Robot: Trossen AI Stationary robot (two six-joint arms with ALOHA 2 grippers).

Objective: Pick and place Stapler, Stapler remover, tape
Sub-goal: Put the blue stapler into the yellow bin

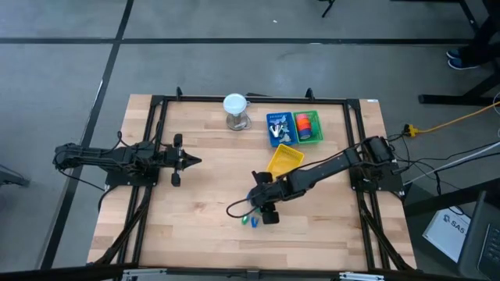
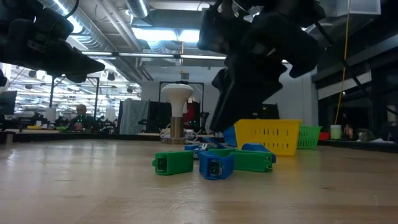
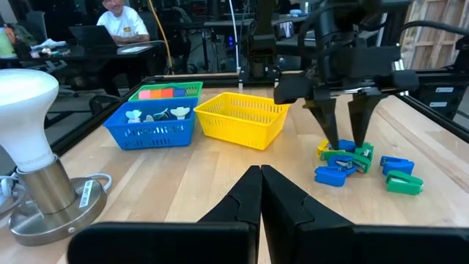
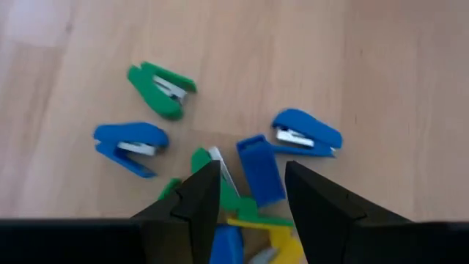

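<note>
**Right gripper poised over the stapler pile**

Your right gripper hangs directly above the little heap of mini staplers at the near-middle of the table, fingers apart and nothing between them. One blue stapler sits right in the gap, with green and yellow ones tangled beneath it. Two more blue ones and a green one lie just beside the pile, apart from each other.

These look like light, hard plastic shells, stiff and a bit slick, so my read is they'll skate or tip if you nudge rather than pinch. Take the blue one across its narrow sides, near the middle of its body, not at the hinged nose. Watch the neighbours touching it; they may drag along.

Your left gripper is pressed together and empty, waiting well off to the left side of the table.

The surface is pale wooden planking, flat and smooth. Toward the far edge stand a yellow basket, empty from what shows, a blue basket holding grey metal claws, and a green basket with orange and red tape pieces. A white lamp-like object on a metal base stands beside them. Beyond the table, a person sits at a desk in a workshop-like room.
</note>
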